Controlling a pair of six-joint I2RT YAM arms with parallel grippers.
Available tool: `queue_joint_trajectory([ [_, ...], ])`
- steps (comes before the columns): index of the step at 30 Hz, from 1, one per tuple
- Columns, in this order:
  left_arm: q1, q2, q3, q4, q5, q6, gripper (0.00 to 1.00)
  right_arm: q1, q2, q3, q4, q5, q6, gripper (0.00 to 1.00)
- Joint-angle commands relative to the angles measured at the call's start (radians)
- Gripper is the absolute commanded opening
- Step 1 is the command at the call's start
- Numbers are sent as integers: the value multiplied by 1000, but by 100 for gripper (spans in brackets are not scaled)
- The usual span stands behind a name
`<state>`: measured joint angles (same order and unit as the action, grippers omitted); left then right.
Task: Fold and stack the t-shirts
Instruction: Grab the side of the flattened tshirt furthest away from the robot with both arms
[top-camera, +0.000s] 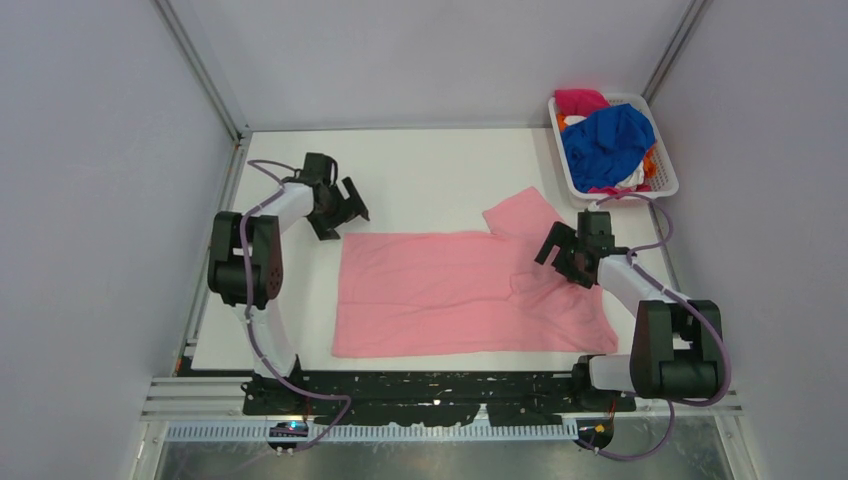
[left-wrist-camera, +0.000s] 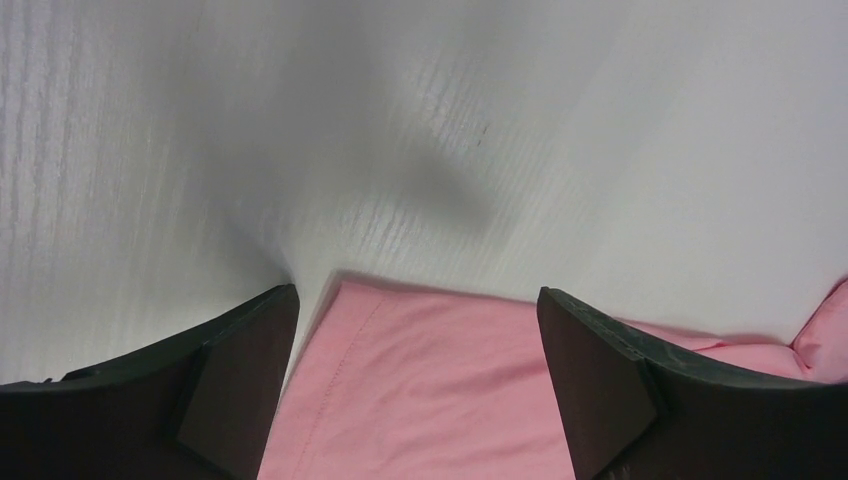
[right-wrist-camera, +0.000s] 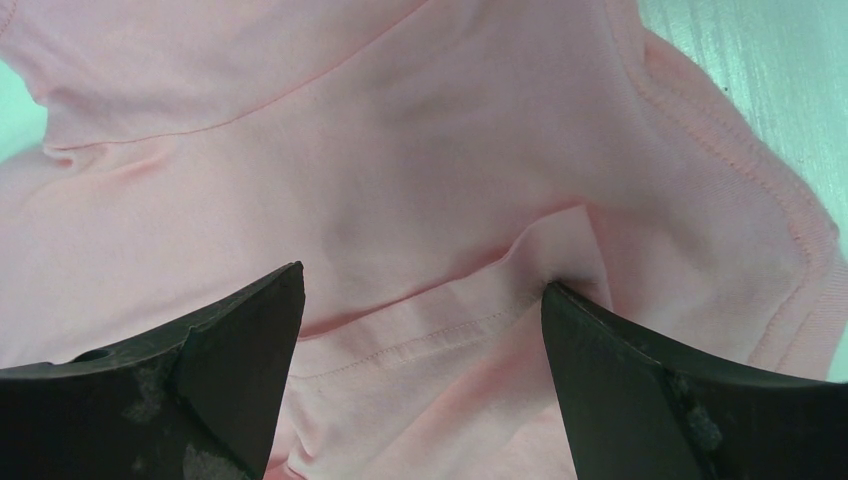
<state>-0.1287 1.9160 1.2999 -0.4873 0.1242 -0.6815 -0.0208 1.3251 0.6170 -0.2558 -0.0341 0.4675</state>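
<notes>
A light pink t-shirt lies spread flat on the white table, one sleeve pointing to the far right. My left gripper hovers open over the shirt's far left corner, with pink cloth showing between its black fingers. My right gripper is open just above the collar end of the shirt, a stitched hem lying between its fingers. Neither gripper holds anything. More t-shirts, royal blue, magenta and orange, are heaped in a basket.
The white mesh basket stands at the far right corner of the table. Grey walls close in the left, back and right sides. The arm bases and a black rail run along the near edge.
</notes>
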Motion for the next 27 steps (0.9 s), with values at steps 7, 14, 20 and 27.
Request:
queue_joint_trajectory([
  [7, -56, 53, 60, -77, 2, -12, 81, -8, -61, -20, -3, -35, -26, 95],
  [14, -72, 58, 71, -108, -24, -15, 51, -9, -94, -30, 8, -51, -28, 95],
  [20, -72, 62, 82, -152, -72, -1, 17, -8, -119, -35, 8, -46, -29, 95],
  [27, -74, 34, 88, -147, -80, 44, 0, -8, -140, -15, -4, -37, -35, 95],
])
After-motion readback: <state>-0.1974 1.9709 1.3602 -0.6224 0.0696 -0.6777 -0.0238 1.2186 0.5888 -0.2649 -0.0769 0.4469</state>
